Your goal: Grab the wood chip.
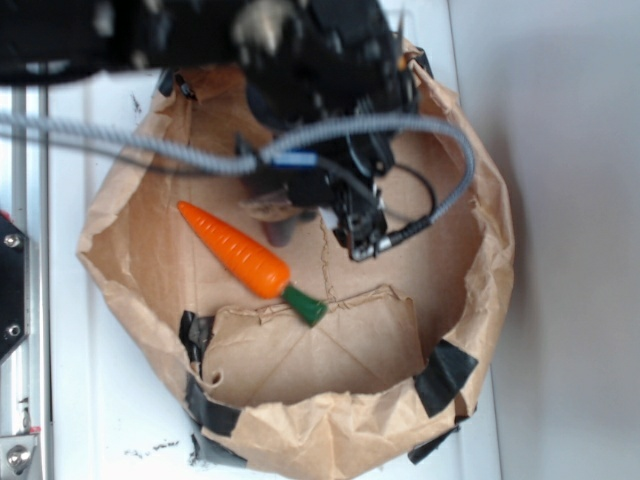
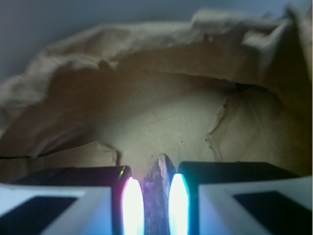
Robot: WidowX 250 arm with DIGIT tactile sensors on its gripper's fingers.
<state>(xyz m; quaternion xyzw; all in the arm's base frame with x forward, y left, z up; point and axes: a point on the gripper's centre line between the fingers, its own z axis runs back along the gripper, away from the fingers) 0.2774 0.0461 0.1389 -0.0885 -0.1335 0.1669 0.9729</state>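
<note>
The gripper point(image 2: 156, 205) is down inside the paper bag point(image 1: 470, 300), its fingers point(image 2: 133, 205) clenched on the wood chip point(image 2: 157, 196) — a dark, thin piece standing between them. The hold looks narrow, so the chip could slip when lifted, or the bag wall may catch the arm.

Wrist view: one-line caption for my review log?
Gripper closed on the wood chip above the paper bag floor.

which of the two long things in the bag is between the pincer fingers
The dark wood chip, clamped in the pincer. The orange carrot lies free on the bag floor.
</note>
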